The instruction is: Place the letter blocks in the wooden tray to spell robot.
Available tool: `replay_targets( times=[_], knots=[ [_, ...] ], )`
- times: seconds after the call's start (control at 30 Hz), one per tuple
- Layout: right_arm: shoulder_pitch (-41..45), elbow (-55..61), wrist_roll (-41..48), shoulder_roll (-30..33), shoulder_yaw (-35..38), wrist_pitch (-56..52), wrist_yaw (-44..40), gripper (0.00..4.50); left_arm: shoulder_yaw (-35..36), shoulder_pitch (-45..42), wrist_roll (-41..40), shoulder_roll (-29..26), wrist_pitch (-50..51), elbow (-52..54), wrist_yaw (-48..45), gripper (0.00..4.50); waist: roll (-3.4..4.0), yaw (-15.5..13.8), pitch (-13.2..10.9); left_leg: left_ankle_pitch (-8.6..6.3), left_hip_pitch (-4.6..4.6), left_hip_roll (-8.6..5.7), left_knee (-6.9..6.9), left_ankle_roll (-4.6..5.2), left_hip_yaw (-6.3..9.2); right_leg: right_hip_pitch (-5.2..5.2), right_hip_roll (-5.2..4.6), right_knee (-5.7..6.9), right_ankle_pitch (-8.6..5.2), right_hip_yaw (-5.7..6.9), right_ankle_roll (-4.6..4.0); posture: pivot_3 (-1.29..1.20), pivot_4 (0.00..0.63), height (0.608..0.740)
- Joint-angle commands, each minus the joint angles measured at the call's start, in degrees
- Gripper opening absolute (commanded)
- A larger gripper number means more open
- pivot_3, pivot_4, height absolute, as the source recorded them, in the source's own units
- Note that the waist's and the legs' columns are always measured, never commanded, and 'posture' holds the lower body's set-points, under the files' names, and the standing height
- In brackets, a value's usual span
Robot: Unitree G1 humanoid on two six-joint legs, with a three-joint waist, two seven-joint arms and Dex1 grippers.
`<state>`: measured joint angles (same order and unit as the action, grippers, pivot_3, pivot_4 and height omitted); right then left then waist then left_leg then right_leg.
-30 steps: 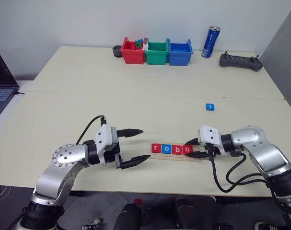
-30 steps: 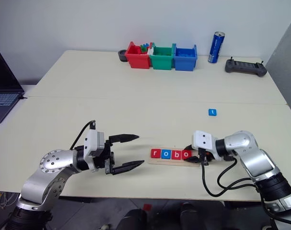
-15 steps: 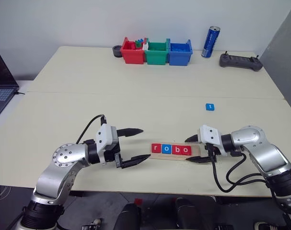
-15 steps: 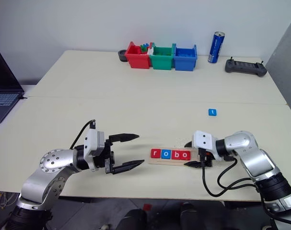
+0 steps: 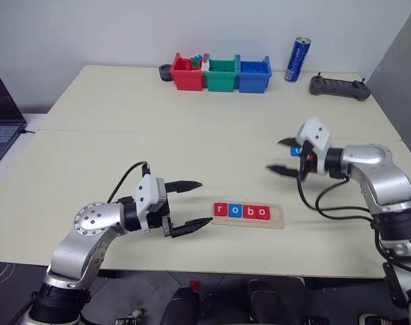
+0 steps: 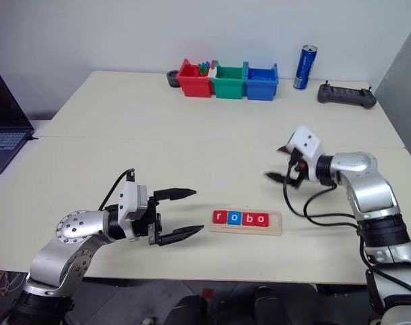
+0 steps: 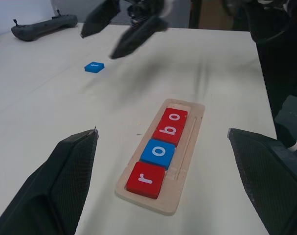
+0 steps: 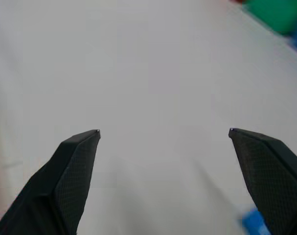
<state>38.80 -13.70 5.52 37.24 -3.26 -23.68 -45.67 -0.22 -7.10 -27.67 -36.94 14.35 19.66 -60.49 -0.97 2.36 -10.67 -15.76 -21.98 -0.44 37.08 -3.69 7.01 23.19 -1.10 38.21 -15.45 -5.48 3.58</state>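
tray (image 6: 273, 224): r, o, b, o seated | right end effector (image 6: 277, 162): spread, raised | left end effector (image 6: 186, 214): spread

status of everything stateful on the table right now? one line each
wooden tray: four tiles in, reading "robo"; last slot at its right end empty
blue t tile: loose on the table, flat, outside the tray
left pincer: open, empty, beside the tray's left end
right pincer: open, empty, above the table near the t tile
blue can: upright
laptop: lid open
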Motion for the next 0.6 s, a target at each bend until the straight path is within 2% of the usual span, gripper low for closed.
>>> replay_targets(
  times=[0.03,0.13,0.3,0.6],
  knots=[
    [0.7,-4.3,-2.8,-2.6,3.5,2.1,10.9,4.47,0.8,-0.9,-0.3,-0.4,-0.9,0.3,-0.2,4.50,0.00,0.1,0.0,0.00,0.00,0.00,-0.01,0.00,-0.02,0.01,0.00,0.00,0.00,-0.02,0.00,0.00,0.150,0.740],
    [1.2,-9.0,-4.3,-5.4,4.7,2.2,18.2,4.47,0.5,-1.2,-0.2,-0.4,-0.8,0.3,-0.4,4.50,0.00,0.4,0.0,0.00,0.00,0.01,-0.03,0.00,-0.06,0.05,0.00,0.04,0.00,-0.07,0.00,0.00,0.150,0.740],
    [2.6,-15.4,-4.0,-9.2,6.7,1.1,25.6,4.47,0.2,-2.0,-0.2,-0.4,-0.6,-0.1,-0.8,4.50,0.00,1.0,0.0,0.00,0.07,0.00,0.00,0.00,-0.11,0.06,0.02,0.25,0.00,-0.12,-0.01,0.00,0.150,0.740],
    [6.1,-19.7,-0.5,-16.3,10.7,-2.8,31.4,4.47,0.6,-1.8,-0.2,-0.9,-0.8,0.0,-1.5,4.50,0.02,2.4,0.0,0.02,0.18,0.03,0.02,0.02,-0.11,0.07,0.08,0.49,-0.01,-0.16,-0.02,0.00,0.150,0.740]
  ],
)
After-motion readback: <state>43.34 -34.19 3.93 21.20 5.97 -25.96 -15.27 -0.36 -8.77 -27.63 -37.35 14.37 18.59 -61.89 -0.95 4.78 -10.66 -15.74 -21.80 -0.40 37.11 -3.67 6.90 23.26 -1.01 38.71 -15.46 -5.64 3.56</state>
